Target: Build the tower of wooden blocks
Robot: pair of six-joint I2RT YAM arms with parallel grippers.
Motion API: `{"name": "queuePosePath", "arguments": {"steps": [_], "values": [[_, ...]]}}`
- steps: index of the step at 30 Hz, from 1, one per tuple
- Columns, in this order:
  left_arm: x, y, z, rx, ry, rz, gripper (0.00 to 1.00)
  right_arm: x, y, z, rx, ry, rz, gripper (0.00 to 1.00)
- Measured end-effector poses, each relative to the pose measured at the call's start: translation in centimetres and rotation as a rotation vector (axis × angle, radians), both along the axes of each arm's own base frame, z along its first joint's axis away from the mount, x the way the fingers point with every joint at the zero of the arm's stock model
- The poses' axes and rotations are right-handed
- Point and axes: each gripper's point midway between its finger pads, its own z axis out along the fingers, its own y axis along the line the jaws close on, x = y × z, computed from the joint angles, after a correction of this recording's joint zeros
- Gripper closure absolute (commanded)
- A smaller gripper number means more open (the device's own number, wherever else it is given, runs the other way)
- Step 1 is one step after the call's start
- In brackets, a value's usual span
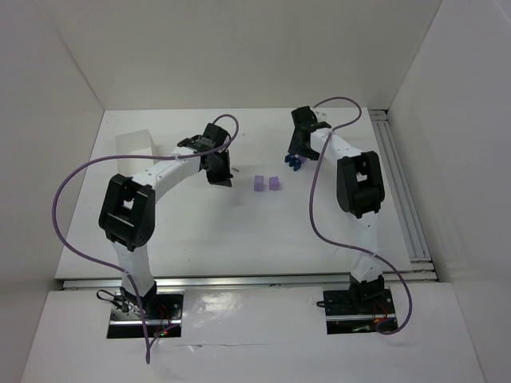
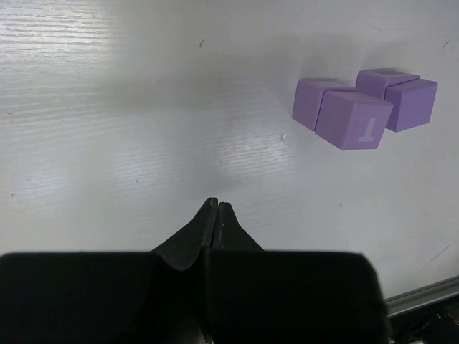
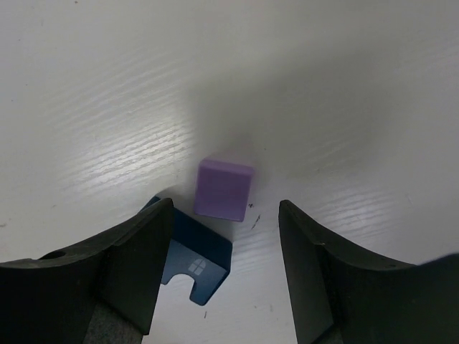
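A cluster of light purple blocks (image 1: pixel 267 183) sits mid-table; in the left wrist view (image 2: pixel 353 120) they stand close together at the upper right, one bearing a white "T". My left gripper (image 1: pixel 220 172) (image 2: pixel 216 206) is shut and empty, just left of them. My right gripper (image 1: pixel 296 156) (image 3: pixel 224 215) is open, low over the table. Between its fingers lies one light purple block (image 3: pixel 224 188). A dark blue block (image 3: pixel 195 259) (image 1: pixel 294 165) with an arch cut-out lies against the inner side of its left finger (image 3: pixel 140 251).
A translucent white box (image 1: pixel 134 144) stands at the back left. White walls enclose the table (image 1: pixel 239 231) on three sides. A metal rail (image 1: pixel 403 199) runs along the right edge.
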Motion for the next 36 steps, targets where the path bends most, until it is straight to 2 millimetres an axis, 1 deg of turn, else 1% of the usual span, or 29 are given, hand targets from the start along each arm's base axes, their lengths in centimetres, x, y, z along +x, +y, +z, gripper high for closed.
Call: {"name": "queuePosePath", "arguments": {"steps": [3, 5, 9, 13, 16, 17, 19, 21, 28, 30, 32, 34, 36], "values": [[-0.1, -0.1, -0.1, -0.003, 0.003, -0.003, 0.98, 0.0, 0.0, -0.8, 0.017, 0.012, -0.019, 0.33], [-0.1, -0.1, -0.1, -0.003, 0.004, -0.004, 0.98, 0.3, 0.0, -0.9, 0.029, 0.009, -0.027, 0.33], [-0.1, -0.1, -0.1, -0.004, 0.003, -0.006, 0.98, 0.9, 0.3, -1.0, 0.044, 0.002, -0.034, 0.40], [-0.1, -0.1, -0.3, -0.003, 0.007, -0.008, 0.98, 0.9, 0.2, -1.9, 0.045, 0.016, -0.041, 0.43], [-0.1, -0.1, -0.6, 0.000, 0.015, -0.008, 0.98, 0.9, 0.0, -2.2, 0.043, 0.021, -0.045, 0.46], [-0.1, -0.1, -0.7, 0.001, 0.018, -0.008, 0.98, 0.9, -0.1, -2.2, 0.043, 0.022, -0.047, 0.54], [-0.1, -0.1, -0.7, 0.001, 0.018, -0.008, 0.98, 1.0, -0.3, -2.2, 0.044, 0.022, -0.050, 0.60], [-0.1, -0.1, -0.7, 0.000, 0.017, -0.008, 0.98, 1.0, -0.4, -2.2, 0.043, 0.021, -0.051, 0.68], [0.0, -0.2, -0.7, -0.002, 0.012, -0.008, 0.98, 1.3, -0.8, -2.1, 0.038, 0.020, -0.045, 0.68], [0.1, -0.2, -0.7, -0.002, 0.011, -0.008, 0.98, 1.3, -1.0, -1.8, 0.035, 0.017, -0.042, 0.68], [0.1, -0.2, -0.7, -0.003, 0.008, -0.007, 0.98, 1.4, -1.1, -0.7, 0.037, 0.001, -0.041, 0.68], [0.3, -0.1, -0.6, -0.004, 0.006, -0.004, 0.98, 1.1, -1.2, 1.0, 0.046, -0.026, -0.029, 0.68], [0.3, -0.1, -0.6, -0.005, 0.004, -0.004, 0.98, 0.1, -1.2, 3.4, 0.066, -0.052, -0.007, 0.68]]}}
